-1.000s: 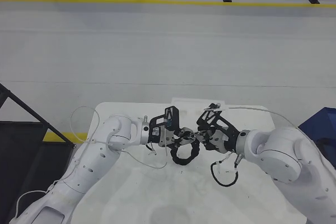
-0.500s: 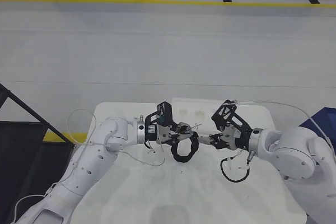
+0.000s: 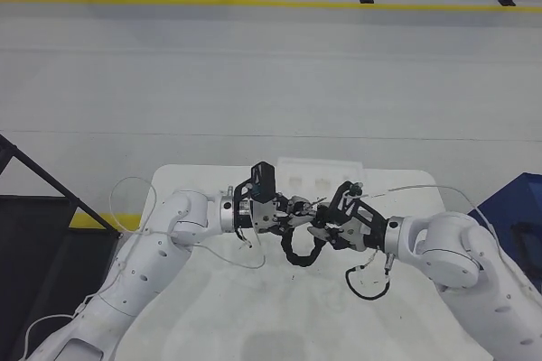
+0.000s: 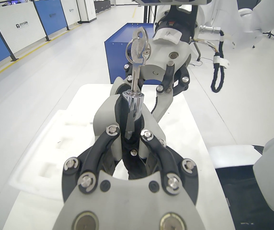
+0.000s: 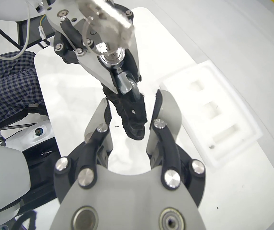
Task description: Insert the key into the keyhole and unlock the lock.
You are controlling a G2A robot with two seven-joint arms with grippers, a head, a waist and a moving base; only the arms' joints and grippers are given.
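My left gripper (image 3: 287, 213) is shut on the lock (image 4: 133, 104), a chrome cylinder with a black cable loop (image 3: 298, 251) hanging under it. The silver key (image 4: 137, 48), with its ring, stands in the keyhole at the cylinder's end. My right gripper (image 5: 132, 106) faces the left one from the right and is open. Its fingers (image 5: 167, 106) stand on either side of the black cable (image 5: 133, 116), below the lock body (image 5: 114, 58). The key (image 5: 110, 17) is beyond the right gripper's fingertips, and nothing grips it.
A white foam tray (image 3: 321, 171) with rectangular pockets lies at the table's far edge, just behind the grippers. A blue bin (image 3: 528, 208) stands off the table's right side and a black rack (image 3: 18, 208) off its left. A black cable loop (image 3: 366, 284) hangs from the right arm.
The right gripper left the key and drew back to the right half a second ago. It has now come back in toward the lock, lower down by the cable. The left gripper still holds the lock.
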